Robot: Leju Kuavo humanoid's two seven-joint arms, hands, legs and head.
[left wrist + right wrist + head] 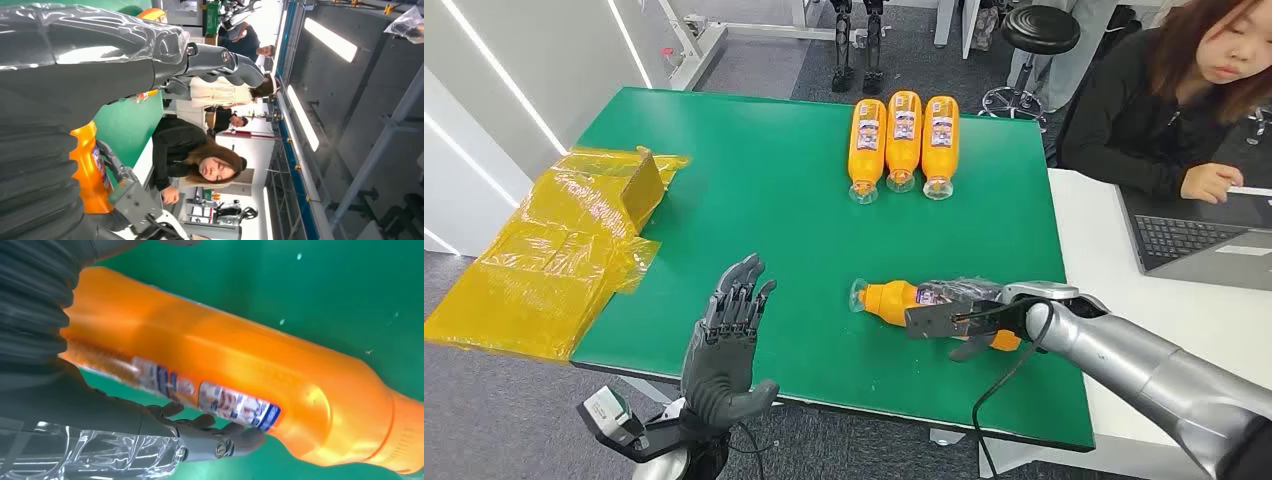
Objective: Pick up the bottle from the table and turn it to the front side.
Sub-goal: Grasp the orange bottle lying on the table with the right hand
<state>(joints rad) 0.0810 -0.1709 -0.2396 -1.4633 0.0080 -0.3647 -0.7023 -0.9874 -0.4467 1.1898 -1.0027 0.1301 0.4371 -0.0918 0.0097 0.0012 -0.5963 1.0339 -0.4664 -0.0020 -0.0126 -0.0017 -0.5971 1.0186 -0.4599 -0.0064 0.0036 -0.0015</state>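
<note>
you have four orange bottles: three in a row at the table's far edge, one lying bottle near the front. one yellow plastic sheet, one laptop.

Three orange bottles are lying side by side at the table's far edge; crumpled yellow plastic is hanging off the side; a person is sitting at a laptop.
</note>
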